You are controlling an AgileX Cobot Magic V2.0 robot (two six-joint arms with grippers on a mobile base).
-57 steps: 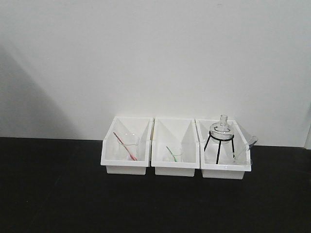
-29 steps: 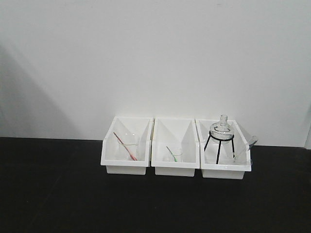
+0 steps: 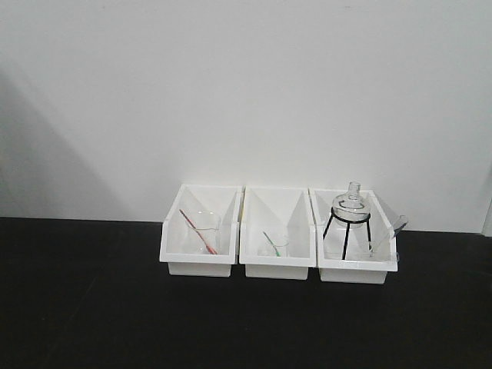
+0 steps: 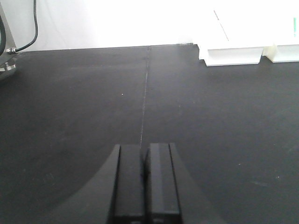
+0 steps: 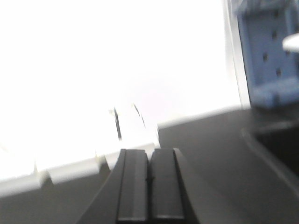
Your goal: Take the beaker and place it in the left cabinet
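The beaker (image 3: 382, 244), which I take to be the small clear one, stands in the middle white bin just beside the round flask's, at the back of the black tabletop (image 3: 92, 307); the left cabinet shows in no view. The left hand (image 4: 145, 184) and the right hand (image 5: 150, 184) both have their fingers pressed together and hold nothing; the reaching hand should open wide first, descend from above clear of the flask, and close gently on the glass below its flared rim.

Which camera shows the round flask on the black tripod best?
The front-facing view: the flask stands clear on its tripod in the rightmost white bin. The right wrist view gives only overexposed blur with dark streaks; the left wrist view misses it.
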